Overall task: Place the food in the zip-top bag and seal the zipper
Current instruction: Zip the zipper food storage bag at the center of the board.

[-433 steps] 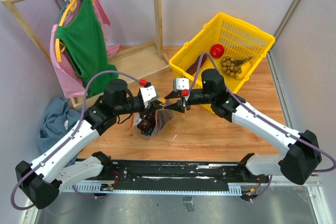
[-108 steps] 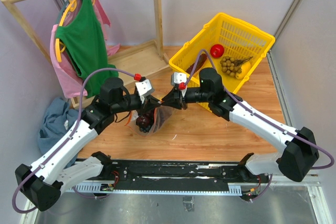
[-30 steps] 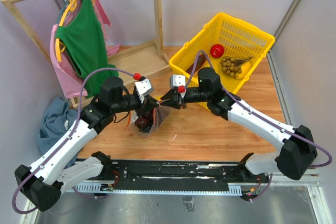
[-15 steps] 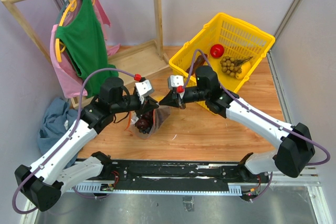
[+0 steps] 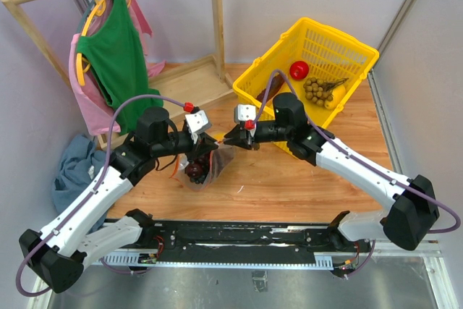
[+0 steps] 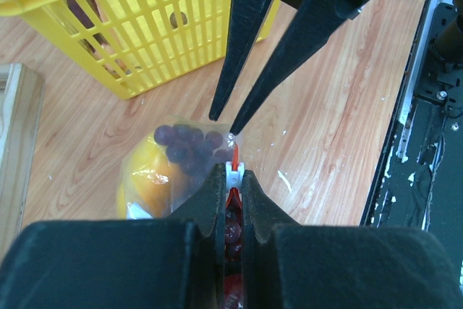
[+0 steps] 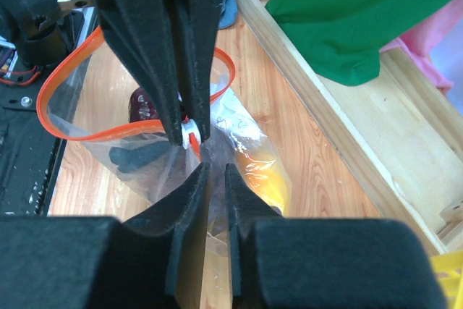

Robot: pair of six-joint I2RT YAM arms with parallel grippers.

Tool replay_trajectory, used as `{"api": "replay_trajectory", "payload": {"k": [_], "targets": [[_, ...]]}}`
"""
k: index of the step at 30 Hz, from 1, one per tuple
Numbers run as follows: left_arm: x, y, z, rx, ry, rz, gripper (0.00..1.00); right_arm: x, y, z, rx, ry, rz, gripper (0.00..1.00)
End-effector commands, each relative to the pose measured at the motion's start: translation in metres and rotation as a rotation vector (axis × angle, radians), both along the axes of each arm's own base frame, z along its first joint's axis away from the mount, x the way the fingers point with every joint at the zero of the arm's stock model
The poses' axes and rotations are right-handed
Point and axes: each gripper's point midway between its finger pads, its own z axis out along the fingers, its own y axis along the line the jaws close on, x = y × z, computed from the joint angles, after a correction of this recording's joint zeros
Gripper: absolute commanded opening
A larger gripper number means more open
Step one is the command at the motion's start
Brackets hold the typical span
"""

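The bag [image 7: 221, 124] hangs over the wooden table [image 5: 289, 179], just off the near left corner of the yellow basket [image 6: 145, 27] and not touching it. Its mouth is up and gaping. The orange zipper [image 7: 116, 132] runs round in an open loop on the side away from the basket, and only the short stretch nearest the basket is drawn together. Through the clear film I can see the grapes [image 6: 187, 142] and the yellow pepper [image 6: 148, 177], pressed side by side at the end of the bag towards the basket. Something darker lies further down, and I cannot make it out.

The left gripper [image 6: 233, 182] comes in from the side away from the basket, its fingers pressed together on the zipper at the white slider [image 7: 189, 134]. The right gripper [image 7: 217, 170] reaches in from the basket side and meets it tip to tip, just beside the slider at the bag's corner. Its fingers stand nearly together with a thin gap, and I cannot tell whether they have hold of the film.

Inside the basket are a red fruit [image 5: 298, 70] and a brown bunch [image 5: 316, 90]. Well to the basket's left, a green shirt [image 5: 112, 52] hangs on a wooden rack [image 5: 215, 12], and a blue cloth [image 5: 72, 168] is heaped at the table's far left edge.
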Motion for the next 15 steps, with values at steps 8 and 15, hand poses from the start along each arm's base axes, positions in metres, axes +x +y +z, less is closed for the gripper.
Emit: {"api": "replay_trajectory", "payload": {"k": [8, 15], "targets": [[-0.002, -0.007, 0.014, -0.032, -0.033, -0.055, 0.01, -0.010, 0.012, -0.002, -0.027, -0.010, 0.136, 0.34], [-0.006, -0.011, 0.017, -0.041, -0.023, -0.082, 0.00, -0.008, 0.021, -0.012, -0.051, 0.031, 0.156, 0.25]]}}
